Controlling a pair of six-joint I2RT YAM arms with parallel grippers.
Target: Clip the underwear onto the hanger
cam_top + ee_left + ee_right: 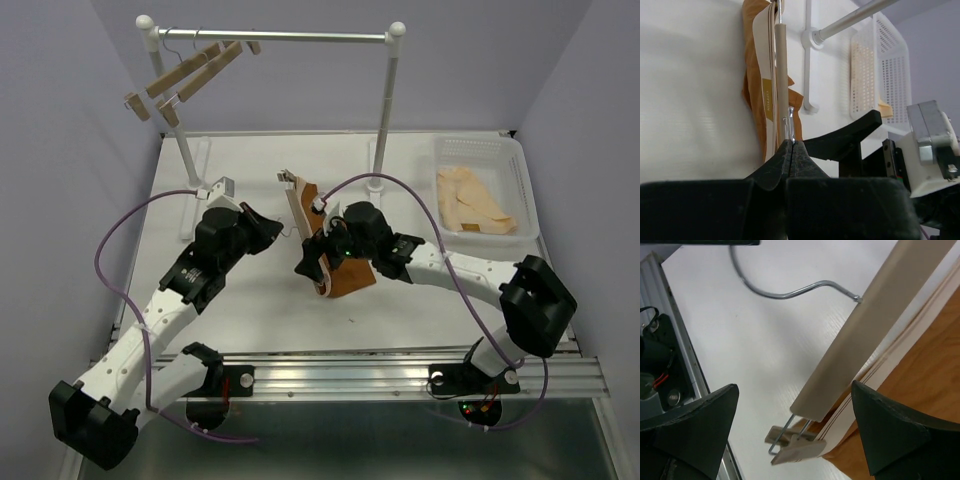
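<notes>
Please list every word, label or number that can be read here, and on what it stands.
One word is readable.
The small mustard label on the pale waistband of the underwear carries the word "COTTON".

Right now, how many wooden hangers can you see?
3. Two hangers hang side by side on the rail at the back left; they overlap, so another could be hidden. The third hanger is over the table with the underwear, its hook pinched by the left gripper.
</notes>
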